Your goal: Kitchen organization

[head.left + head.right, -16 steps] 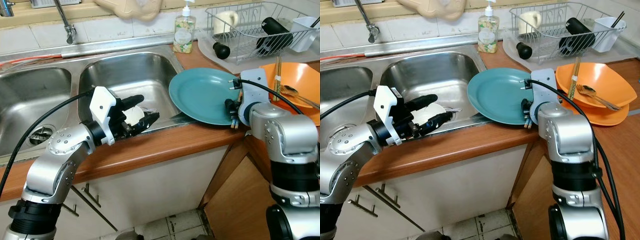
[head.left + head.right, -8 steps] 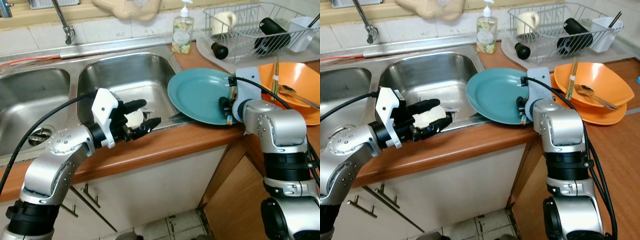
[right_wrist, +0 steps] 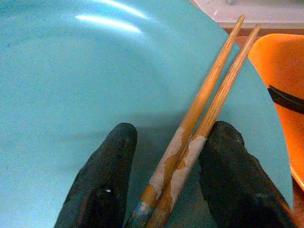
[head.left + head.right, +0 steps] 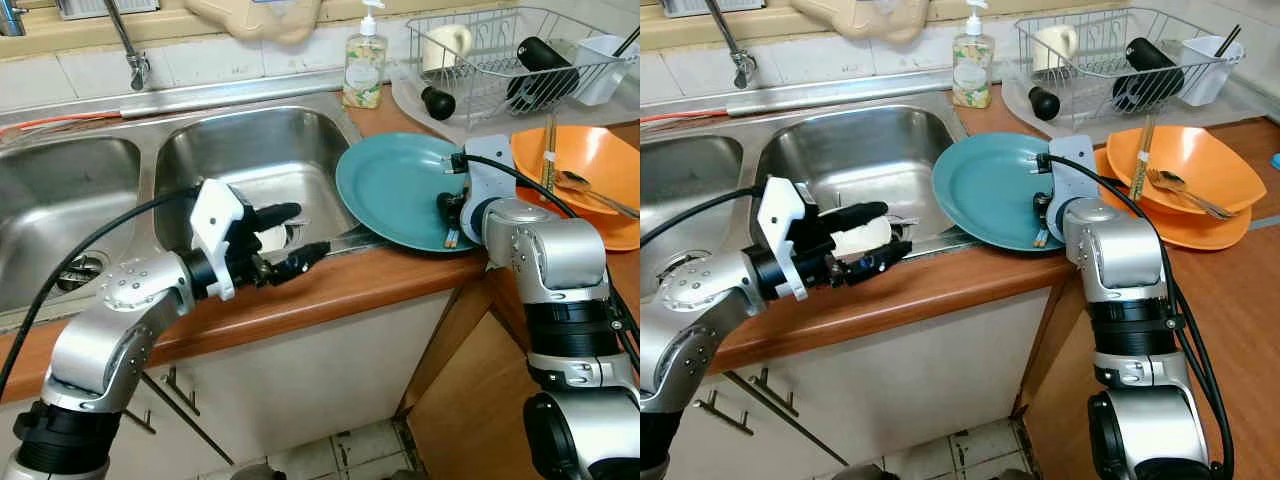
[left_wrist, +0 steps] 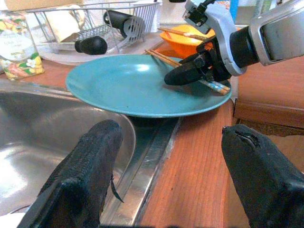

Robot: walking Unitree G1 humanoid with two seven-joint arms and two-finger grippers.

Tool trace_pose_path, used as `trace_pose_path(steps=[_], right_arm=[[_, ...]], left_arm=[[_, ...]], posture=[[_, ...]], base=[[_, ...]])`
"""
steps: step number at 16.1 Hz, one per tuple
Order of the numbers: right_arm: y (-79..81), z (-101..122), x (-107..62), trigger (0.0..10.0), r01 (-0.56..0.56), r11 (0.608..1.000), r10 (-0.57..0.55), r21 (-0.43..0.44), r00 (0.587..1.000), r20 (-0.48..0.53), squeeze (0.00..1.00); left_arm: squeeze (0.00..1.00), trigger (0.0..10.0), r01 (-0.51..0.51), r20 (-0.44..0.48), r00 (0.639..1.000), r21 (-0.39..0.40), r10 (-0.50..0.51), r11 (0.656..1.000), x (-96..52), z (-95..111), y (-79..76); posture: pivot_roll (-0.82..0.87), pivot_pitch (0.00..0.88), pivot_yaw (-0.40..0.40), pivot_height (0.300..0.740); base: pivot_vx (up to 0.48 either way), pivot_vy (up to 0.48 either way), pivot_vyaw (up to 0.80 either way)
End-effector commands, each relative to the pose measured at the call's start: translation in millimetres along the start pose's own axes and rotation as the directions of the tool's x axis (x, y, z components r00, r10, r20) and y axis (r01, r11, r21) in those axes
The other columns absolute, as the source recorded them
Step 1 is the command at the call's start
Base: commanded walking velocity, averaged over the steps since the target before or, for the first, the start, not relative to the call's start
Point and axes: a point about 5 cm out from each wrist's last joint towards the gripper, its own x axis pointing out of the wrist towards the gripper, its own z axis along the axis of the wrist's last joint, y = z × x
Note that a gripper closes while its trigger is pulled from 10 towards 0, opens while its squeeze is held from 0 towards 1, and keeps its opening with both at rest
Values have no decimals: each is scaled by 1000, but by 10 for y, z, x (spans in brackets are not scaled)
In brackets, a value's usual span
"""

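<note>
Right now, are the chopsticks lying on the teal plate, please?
Yes: the chopsticks lie across the teal plate, between the right claw fingers.

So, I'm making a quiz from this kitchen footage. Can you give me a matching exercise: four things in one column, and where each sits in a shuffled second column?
Things:
1. chopsticks
2. soap bottle
3. mug
4. spoon

Places:
A. in the wire dish rack
B. in the orange bowl
C. behind the teal plate, on the counter
D. on the teal plate, between the right gripper fingers

Pairs: 1-D, 2-C, 3-A, 4-B
</note>
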Motion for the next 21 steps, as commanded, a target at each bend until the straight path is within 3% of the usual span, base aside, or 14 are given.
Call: trace_pose_path(steps=[1,2,13,17,21], right_arm=[[16,42,7,627,-11,1000,11,-10,1000,5,0],[20,44,12,39,-24,1000,24,1,1000,8,0],[-12,111,27,0,-60,998,58,33,997,54,0],[31,159,14,0,-156,981,141,113,981,133,0],[64,331,-98,0,-352,900,271,257,914,301,0]], left_arm=[[0,10000,12,-10,1000,11,-12,1000,-15,13,-17],[0,10000,13,-10,1000,12,-13,1000,-11,15,-20],[0,10000,5,-7,1000,10,-5,1000,4,15,-26],[0,10000,-15,-9,1000,17,15,1000,-12,6,-7],[0,10000,-83,19,996,13,83,996,-12,47,93]], posture=[[-82,0,46,740],[-84,0,47,740],[-88,0,48,740],[-84,0,52,740],[-79,0,54,740]], base=[[0,0,0],[0,0,0],[0,0,0],[0,0,0],[0,0,0]])
